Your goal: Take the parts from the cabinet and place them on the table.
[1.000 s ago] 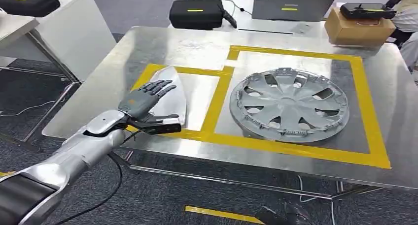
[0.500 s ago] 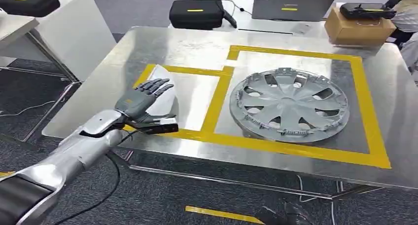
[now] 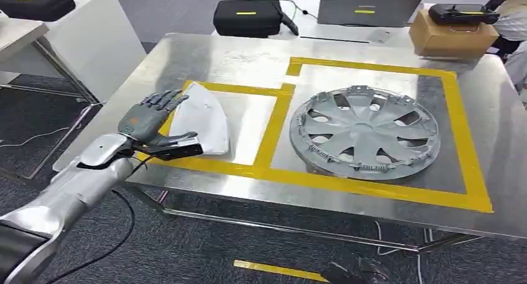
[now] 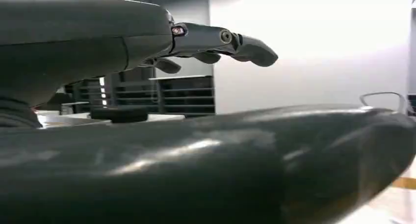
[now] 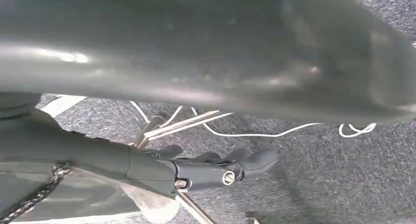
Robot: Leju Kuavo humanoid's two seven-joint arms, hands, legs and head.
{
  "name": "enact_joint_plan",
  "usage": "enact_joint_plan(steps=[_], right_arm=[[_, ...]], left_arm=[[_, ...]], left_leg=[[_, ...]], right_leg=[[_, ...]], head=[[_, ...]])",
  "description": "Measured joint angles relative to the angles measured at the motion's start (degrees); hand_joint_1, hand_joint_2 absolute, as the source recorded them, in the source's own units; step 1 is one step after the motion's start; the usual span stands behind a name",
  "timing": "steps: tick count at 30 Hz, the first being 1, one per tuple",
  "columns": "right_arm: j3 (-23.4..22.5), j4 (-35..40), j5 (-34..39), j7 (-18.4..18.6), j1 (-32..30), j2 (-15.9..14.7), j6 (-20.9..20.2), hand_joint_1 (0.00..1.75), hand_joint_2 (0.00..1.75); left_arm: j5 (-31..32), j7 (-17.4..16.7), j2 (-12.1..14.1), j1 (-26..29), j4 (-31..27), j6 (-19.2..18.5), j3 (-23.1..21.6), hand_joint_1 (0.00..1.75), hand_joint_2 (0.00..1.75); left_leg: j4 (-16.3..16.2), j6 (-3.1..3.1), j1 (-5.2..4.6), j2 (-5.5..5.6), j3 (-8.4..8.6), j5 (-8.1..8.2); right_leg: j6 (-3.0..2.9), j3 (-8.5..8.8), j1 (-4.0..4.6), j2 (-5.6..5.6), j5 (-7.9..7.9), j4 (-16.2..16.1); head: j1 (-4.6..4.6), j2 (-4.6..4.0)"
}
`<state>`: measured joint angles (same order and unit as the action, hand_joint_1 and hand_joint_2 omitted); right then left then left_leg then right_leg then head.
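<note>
Looks like a robotics lab or workshop: steel table [image 3: 205,60] marked off with yellow tape [image 3: 463,141], black equipment cases [image 3: 248,15] and a laptop [image 3: 370,4] along the top of frame, grey carpet, loose cables lower left.

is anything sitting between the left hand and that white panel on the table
Nothing visible does. In the head view the left hand is right at the near-left edge of the white panel, which lies in the smaller yellow-taped box. The wheel cover sits apart in the other box.
</note>
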<state>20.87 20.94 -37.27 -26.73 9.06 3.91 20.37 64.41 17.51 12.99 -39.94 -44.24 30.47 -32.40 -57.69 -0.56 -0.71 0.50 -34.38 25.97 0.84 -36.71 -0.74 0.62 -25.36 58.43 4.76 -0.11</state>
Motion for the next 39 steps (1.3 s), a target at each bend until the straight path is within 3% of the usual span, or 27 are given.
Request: enact_joint_plan(steps=[15,24,33,39], right_arm=[[-0.5,0.0,2.6,-0.5,-1.8,0.0,2.5,0.0,0.0],[-1.9,0.0,4.0,-0.5,-3.2,-0.4,4.1,0.0,0.0],[-3.4,-0.2,5.5,-0.6,-4.3,-0.3,5.8,0.0,0.0],[-4.4,-0.3,5.9,-0.8,-4.8,-0.3,6.8,0.0,0.0]], left_arm=[[-1.2,-1.4,13.1,8.9,-0.8,5.6,13.6,0.0,0.0],[-0.5,-2.5,20.3,18.1,-0.7,6.9,25.4,0.0,0.0],[0.4,-4.4,21.8,27.2,0.2,8.5,36.5,0.0,0.0],[-0.3,-3.8,19.9,31.1,3.7,9.1,42.1,0.0,0.0]], left_leg=[[0.0,0.13,0.07,-0.13,0.04,0.09],[0.0,0.25,0.07,-0.2,0.05,0.19],[0.0,0.24,0.07,-0.2,0.06,0.3],[0.0,0.29,0.06,-0.19,0.08,0.37]], right_leg=[[-0.06,-0.02,0.08,0.13,-0.06,0.0],[-0.13,-0.02,0.08,0.14,-0.19,0.0],[-0.09,-0.01,0.08,0.13,-0.3,0.0],[-0.07,0.02,0.07,0.13,-0.32,0.0]], head=[[0.02,0.0],[0.0,0.0],[-0.02,0.0],[0.0,0.0]])
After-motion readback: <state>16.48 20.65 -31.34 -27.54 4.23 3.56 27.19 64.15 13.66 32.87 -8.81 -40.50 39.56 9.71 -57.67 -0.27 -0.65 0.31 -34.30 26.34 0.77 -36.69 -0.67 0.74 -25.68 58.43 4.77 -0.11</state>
